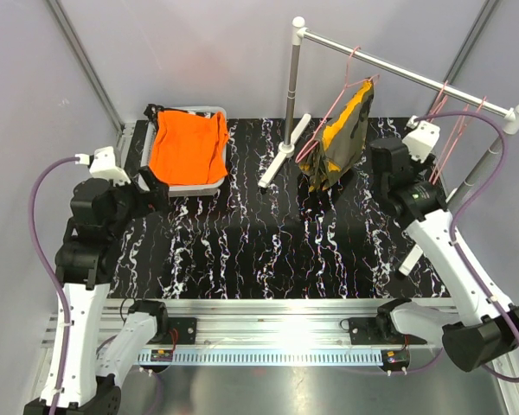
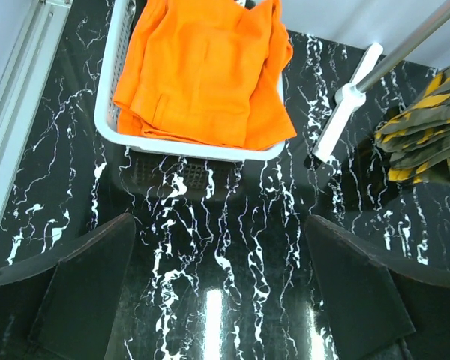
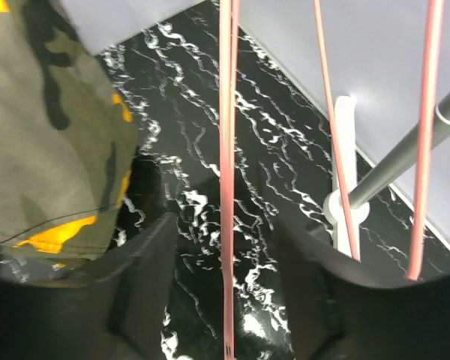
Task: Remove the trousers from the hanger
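The orange-and-olive camouflage trousers point(image 1: 342, 138) hang from a pink hanger point(image 1: 329, 112) on the rack's rail. In the right wrist view they fill the upper left point(image 3: 45, 127). My right gripper point(image 1: 383, 159) is just right of them, and its jaws point(image 3: 225, 292) stand open. A thin pink hanger bar point(image 3: 226, 187) runs between the jaws and touches neither finger. The plain orange trousers point(image 1: 188, 145) lie in a white basket point(image 1: 209, 111) at the back left. My left gripper point(image 1: 153, 188) hovers in front of that basket, wide open and empty point(image 2: 221, 300).
The rack's far post point(image 1: 291, 78) stands on a white foot point(image 1: 277, 162) at the back middle of the table. Empty pink hangers point(image 1: 457, 130) hang at the rail's right end beside the near post point(image 1: 477, 169). Grey walls close in the back and sides.
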Available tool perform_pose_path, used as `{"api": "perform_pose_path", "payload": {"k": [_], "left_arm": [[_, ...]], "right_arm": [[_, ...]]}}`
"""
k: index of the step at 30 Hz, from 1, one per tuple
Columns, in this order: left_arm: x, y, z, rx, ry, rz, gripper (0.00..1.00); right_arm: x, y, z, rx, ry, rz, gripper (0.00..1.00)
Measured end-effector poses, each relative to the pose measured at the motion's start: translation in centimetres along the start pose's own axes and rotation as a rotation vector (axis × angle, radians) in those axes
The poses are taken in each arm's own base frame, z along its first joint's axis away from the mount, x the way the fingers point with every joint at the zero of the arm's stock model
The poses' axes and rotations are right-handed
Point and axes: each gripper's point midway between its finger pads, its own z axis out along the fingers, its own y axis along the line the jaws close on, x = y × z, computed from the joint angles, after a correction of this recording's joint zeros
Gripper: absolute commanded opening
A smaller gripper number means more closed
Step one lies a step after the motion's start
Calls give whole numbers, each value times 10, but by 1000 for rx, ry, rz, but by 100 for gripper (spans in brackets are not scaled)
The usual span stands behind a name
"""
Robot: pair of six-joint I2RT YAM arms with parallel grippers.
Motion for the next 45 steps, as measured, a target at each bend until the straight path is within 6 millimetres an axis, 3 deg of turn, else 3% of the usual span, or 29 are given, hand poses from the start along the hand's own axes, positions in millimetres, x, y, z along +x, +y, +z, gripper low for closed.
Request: {"api": "perform_pose_path", "payload": {"k": [4,6,9,12,16,20,25,29,32,35,38,45], "left_arm": [[13,4,7,3,-10,3,99],[24,5,11,19,-17,3,99],[38,4,14,41,-13,3,99],[36,3,14,53,-36,3,99],[37,5,17,44,-43,3,99],[39,9,19,26,-39,3,99],[43,12,21,7,-29,3,99],[46,14,26,1,-11,7,99],[47,14,27,-1,-4,10,99],[48,14,29,-3,2,11,99],[48,14,29,-2,2,11,99],[48,14,29,-1,2,16,99]], "right_arm": [[-19,5,-17,-90,1,52,82],[-36,8,-33,-167,-10,97,99],[-67,14,-62,-316,-41,172,99],[-91,25,-86,-453,-57,222,99],[-112,51,-100,-571,-51,257,100],[-102,94,-81,-606,32,242,100],[-53,150,-38,-544,186,151,97],[-22,186,-29,-500,243,50,95],[-19,206,-26,-456,220,1,85],[-17,214,-15,-380,183,-37,70],[-7,208,-2,-300,173,-80,58],[1,205,6,-249,165,-89,40]]}}
